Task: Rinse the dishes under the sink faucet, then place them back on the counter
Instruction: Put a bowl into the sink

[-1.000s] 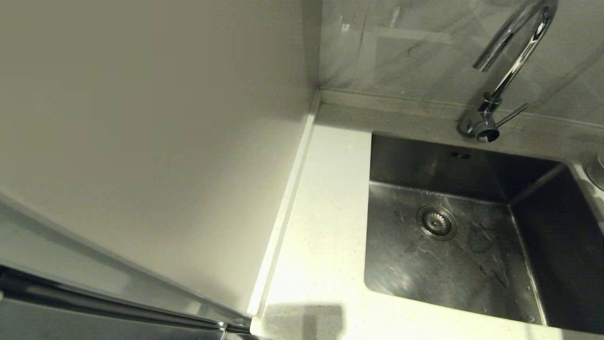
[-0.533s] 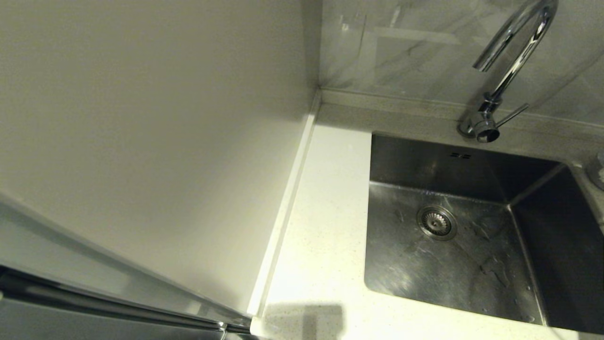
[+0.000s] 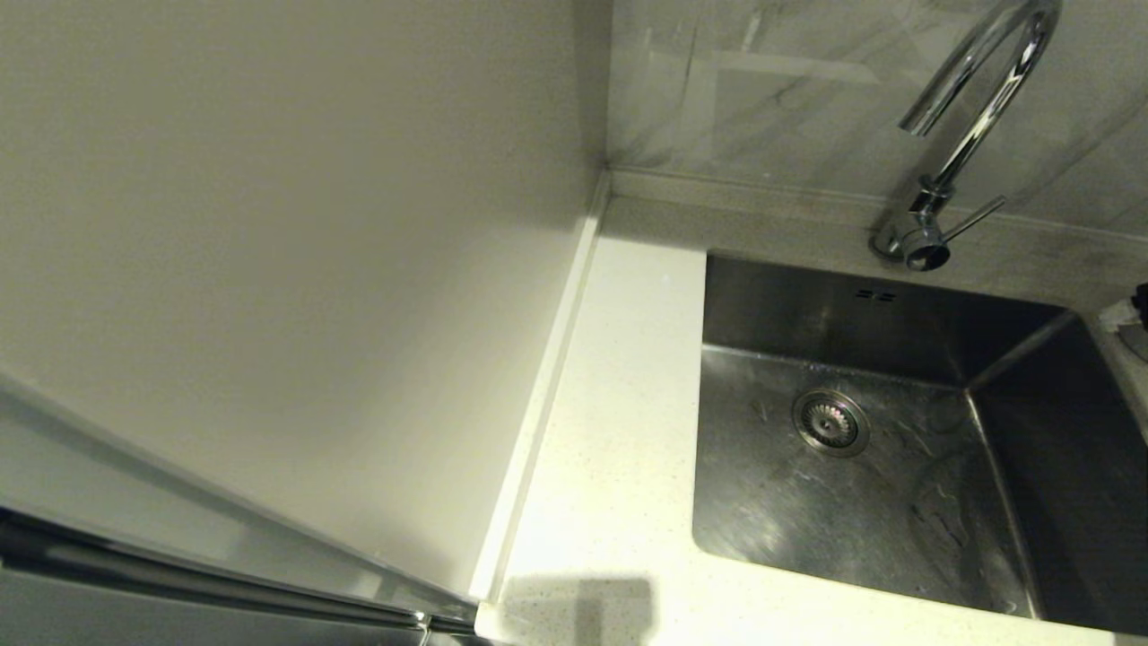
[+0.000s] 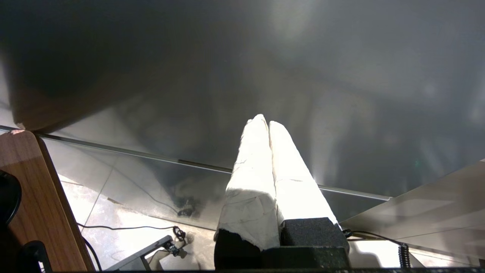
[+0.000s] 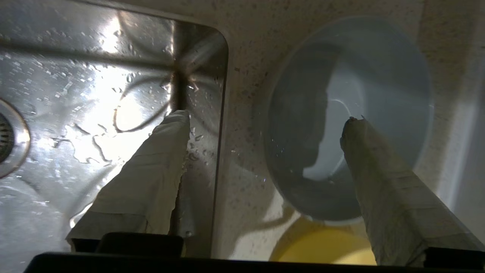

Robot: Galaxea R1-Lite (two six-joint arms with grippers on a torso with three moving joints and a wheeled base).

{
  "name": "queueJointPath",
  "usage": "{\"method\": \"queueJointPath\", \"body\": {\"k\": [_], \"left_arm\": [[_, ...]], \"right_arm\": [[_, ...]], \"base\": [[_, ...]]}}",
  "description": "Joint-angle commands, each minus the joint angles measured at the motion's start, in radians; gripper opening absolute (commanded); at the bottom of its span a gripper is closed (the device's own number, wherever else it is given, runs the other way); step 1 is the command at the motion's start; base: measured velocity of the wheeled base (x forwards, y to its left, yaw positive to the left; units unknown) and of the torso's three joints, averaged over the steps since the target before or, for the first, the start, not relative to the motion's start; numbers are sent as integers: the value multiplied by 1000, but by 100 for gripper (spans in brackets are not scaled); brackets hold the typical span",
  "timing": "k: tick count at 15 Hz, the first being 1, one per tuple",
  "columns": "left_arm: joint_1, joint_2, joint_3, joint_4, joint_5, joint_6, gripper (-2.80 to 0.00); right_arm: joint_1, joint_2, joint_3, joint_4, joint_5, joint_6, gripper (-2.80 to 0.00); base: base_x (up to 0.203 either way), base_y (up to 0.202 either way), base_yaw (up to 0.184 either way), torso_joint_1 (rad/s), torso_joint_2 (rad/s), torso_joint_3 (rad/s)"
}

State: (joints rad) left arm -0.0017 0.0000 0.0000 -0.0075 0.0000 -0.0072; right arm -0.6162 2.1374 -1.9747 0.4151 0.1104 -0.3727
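In the right wrist view a white-grey bowl stands upright on the speckled counter, just beside the sink. A yellow bowl sits against it. My right gripper is open and holds nothing. One finger hangs over the wet basin, the other finger over the white-grey bowl's inside, so the bowl's near rim lies between them. The faucet arches over the sink, with no water running. My left gripper is shut and empty, parked low.
A plain wall panel rises left of the narrow counter strip. The round drain sits mid-basin among water patches. A white and dark piece of my right arm's end shows at the head view's right edge.
At the head view's right edge the grey bowl rim has given way to a white and dark piece of my right arm. The water patches in the basin have shifted.
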Motion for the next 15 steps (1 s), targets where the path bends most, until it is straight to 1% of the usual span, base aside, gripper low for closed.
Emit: {"method": "queueJointPath", "body": {"k": [1, 2, 3, 6, 12, 15], "left_arm": [[0, 0, 3, 0, 0, 0, -280], [0, 0, 3, 0, 0, 0, -280], [0, 0, 3, 0, 0, 0, -280], [0, 0, 2, 0, 0, 0, -280], [0, 0, 3, 0, 0, 0, -280], [0, 0, 3, 0, 0, 0, -280]], "right_arm": [[-1, 42, -6, -14, -1, -11, 0], [-2, 44, -7, -15, -3, -11, 0], [-2, 47, -7, -15, -5, -15, -280], [-7, 47, -6, -15, -12, -44, -280], [-8, 18, -2, -12, -7, -44, -280], [-6, -33, 29, -19, -3, -34, -280]], "base": [[0, 0, 0, 0, 0, 0], [0, 0, 0, 0, 0, 0], [0, 0, 0, 0, 0, 0], [0, 0, 0, 0, 0, 0], [0, 0, 0, 0, 0, 0], [0, 0, 0, 0, 0, 0]]}}
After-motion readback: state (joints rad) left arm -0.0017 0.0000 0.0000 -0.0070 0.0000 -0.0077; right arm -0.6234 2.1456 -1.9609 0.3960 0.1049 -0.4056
